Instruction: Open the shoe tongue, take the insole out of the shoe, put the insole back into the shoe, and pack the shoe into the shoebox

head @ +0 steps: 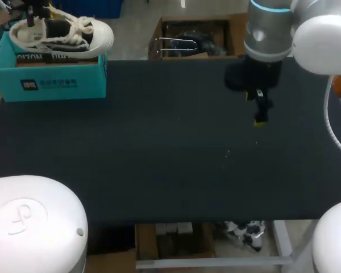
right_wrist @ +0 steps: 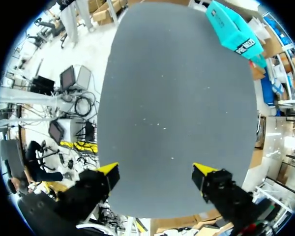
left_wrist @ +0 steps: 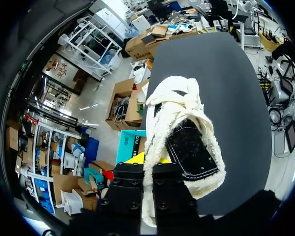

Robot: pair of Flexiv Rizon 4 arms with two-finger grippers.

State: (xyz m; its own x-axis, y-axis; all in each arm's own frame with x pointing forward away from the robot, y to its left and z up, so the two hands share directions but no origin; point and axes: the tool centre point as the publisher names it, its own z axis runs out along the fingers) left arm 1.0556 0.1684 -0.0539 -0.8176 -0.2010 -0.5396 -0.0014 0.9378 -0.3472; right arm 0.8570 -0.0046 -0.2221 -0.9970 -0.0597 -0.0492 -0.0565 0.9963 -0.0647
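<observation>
Black table [head: 159, 170]: right gripper [right_wrist: 156, 169] hangs over its right side, fingers wide apart. Teal shoebox [head: 57, 79] at far-left corner. Cream lace-up shoe [head: 62, 34], black inside, is held in the air above the box, its heel rim clamped by the left gripper [left_wrist: 148, 164].

Cream-white shoe [head: 62, 34] with black panels, teal shoebox [head: 48, 79] with white print, black table [head: 159, 159].
</observation>
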